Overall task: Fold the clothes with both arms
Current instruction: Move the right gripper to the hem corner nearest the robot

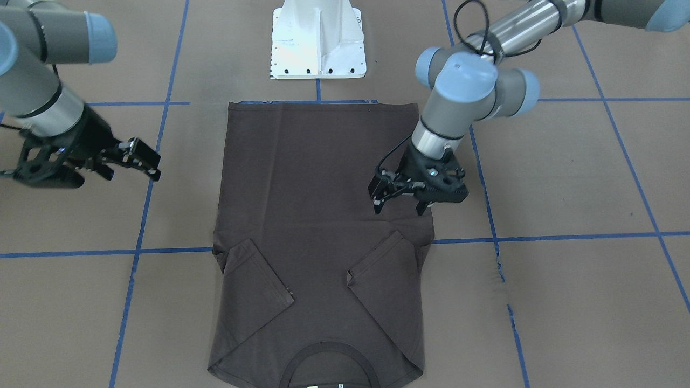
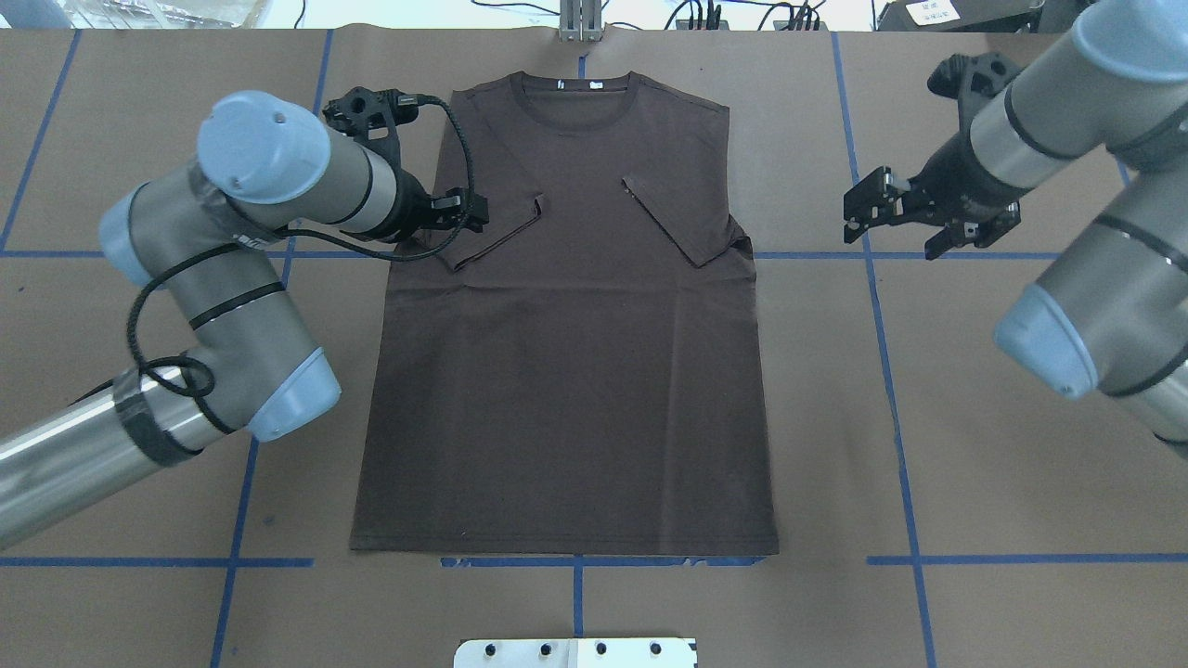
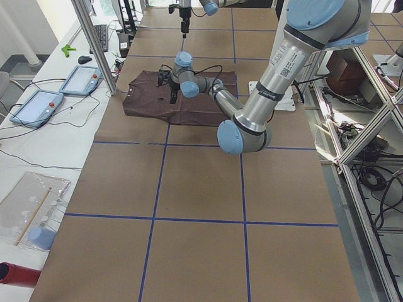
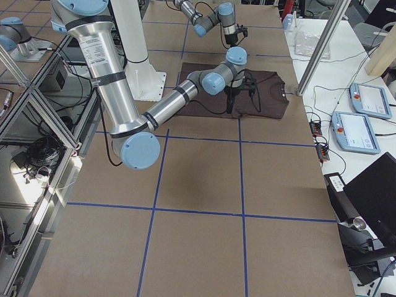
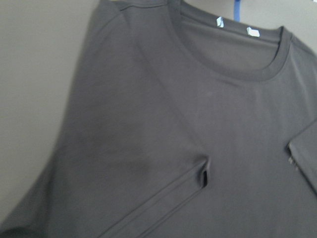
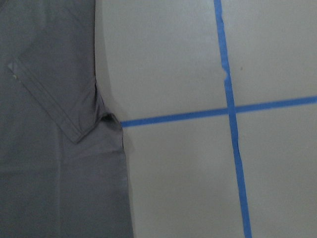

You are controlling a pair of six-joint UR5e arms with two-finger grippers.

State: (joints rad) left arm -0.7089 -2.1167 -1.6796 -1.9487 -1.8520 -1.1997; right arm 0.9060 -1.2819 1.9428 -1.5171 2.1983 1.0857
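Note:
The dark brown T-shirt lies flat on the table, collar at the far side, both short sleeves folded inward onto the chest. My left gripper is open and empty, just above the shirt's left side beside the folded sleeve; the front-facing view shows it too. My right gripper is open and empty over bare table, well to the right of the shirt, but to its left in the front-facing view. The left wrist view shows the collar and white tags.
The white bolted pedestal base stands at the robot's edge of the table, just beyond the shirt's hem. Blue tape lines grid the brown tabletop. Tablets and a metal post stand past the far edge.

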